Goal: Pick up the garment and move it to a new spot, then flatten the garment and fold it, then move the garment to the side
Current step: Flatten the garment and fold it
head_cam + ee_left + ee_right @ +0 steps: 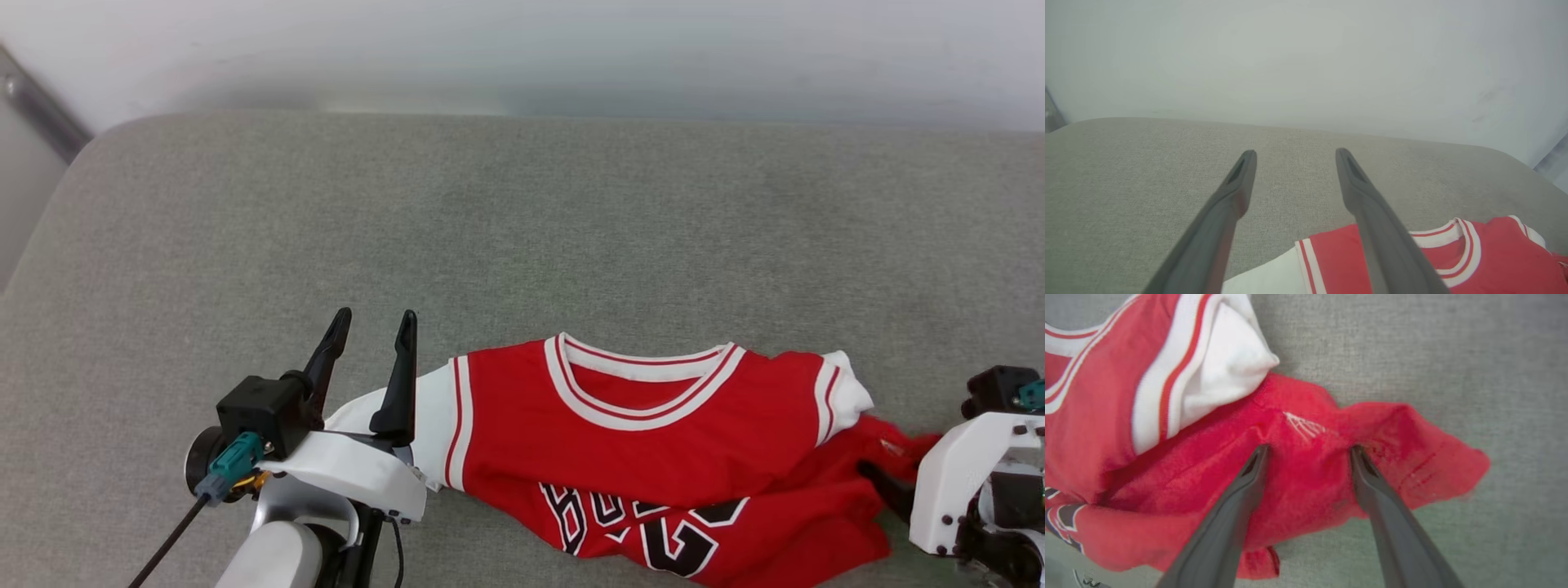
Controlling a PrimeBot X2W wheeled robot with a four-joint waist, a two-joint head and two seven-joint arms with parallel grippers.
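Plainly the job is at an early stage. The garment (637, 441) lies near the front edge of the grey cushion (522, 212), collar up and towards the wall. The chest is fairly smooth, but the lower half is bunched and skewed, so the black lettering (653, 531) shows only in part and the hem is heaped at the robot's right. It is neither flat nor folded. Whether this is its new spot I cannot tell.

The left end effector (375, 318) hangs just over the white sleeve (433, 408) with its fingers apart and nothing between them. The right end effector (1309, 451) is down at the crumpled red hem beside the other sleeve (1220, 363), fingers also apart. Its tips look to be on or just above the cloth, with a ridge of fabric between them but not pinched.

By my reckoning the flattening is what is in hand: the hem needs drawing out square. The folding and the shift to the side are both left to do
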